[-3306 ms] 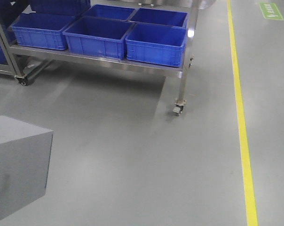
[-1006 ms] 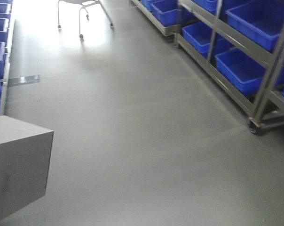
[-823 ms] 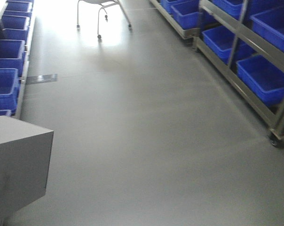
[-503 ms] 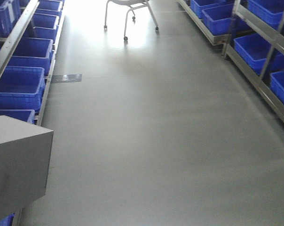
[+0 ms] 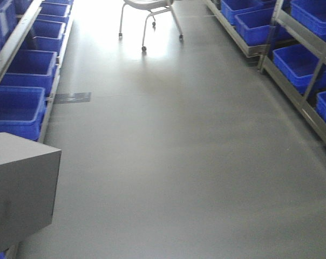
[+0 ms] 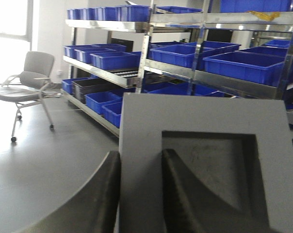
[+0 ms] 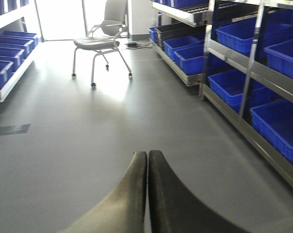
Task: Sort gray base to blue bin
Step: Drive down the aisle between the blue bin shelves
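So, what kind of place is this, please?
Probably a warehouse or factory storeroom. Metal racks line both sides of an aisle and are loaded with many blue bins. The floor is bare gray, and a wheeled chair stands at the far end.

Matte gray base (image 6: 195,114), bright-blue bins (image 5: 16,108) at left and right edges, plain gray floor (image 5: 179,162), silver racks (image 6: 224,80)

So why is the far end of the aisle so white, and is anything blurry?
Front view: daylight blows the floor around the chair legs out to white glare. Right wrist view: the same patch glows under the chair; the shut right tool is dark and soft, near the lens. Left wrist view: the window is blown white; the gray base fills the lower right, slightly soft.
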